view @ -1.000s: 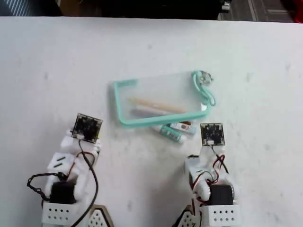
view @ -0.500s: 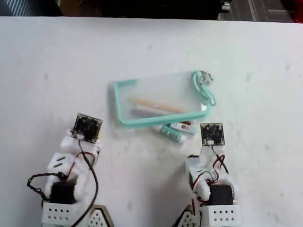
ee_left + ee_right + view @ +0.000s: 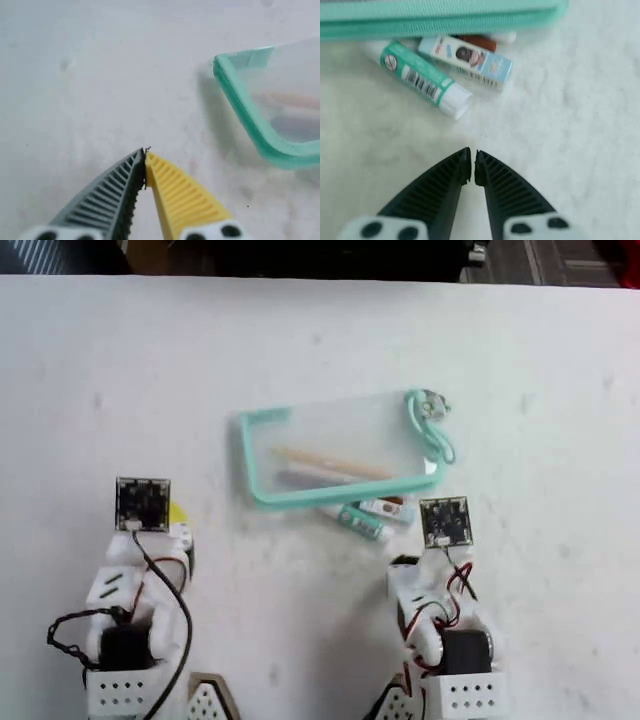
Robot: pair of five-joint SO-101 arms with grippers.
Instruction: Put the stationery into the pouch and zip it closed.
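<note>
- The left arm swings away from the translucent rectangular pouch with mint-green trim point(image 3: 340, 450): in the high view its black wrist camera board point(image 3: 143, 502) now sits further out and squared up, where half a second ago it was tilted and nearer the pouch's corner
- The left gripper point(image 3: 145, 155) has its grey and yellow jaws pressed together on nothing, over bare white table point(image 3: 300, 340), with the pouch's rounded corner well off to one side
- The right arm has barely shifted; the right gripper point(image 3: 472, 161) hangs just short of the loose items, its black jaws drawn together with only a thin slit between them, also holding nothing
- The stationery has not moved: a green-and-white glue stick point(image 3: 422, 80) and a white and pale-blue block with a brown item behind it lie side by side on the table, against the pouch's near edge
- An orange wooden pencil point(image 3: 330, 462) and a darker pen point(image 3: 310, 478) already show through the pouch's wall
- Judgement: the task is only part done, since at least three items are still outside and the zip's green loop pull point(image 3: 432, 410) is untouched; the left arm's move looks like repositioning, not progress, and the right gripper is better placed to pick first
</note>
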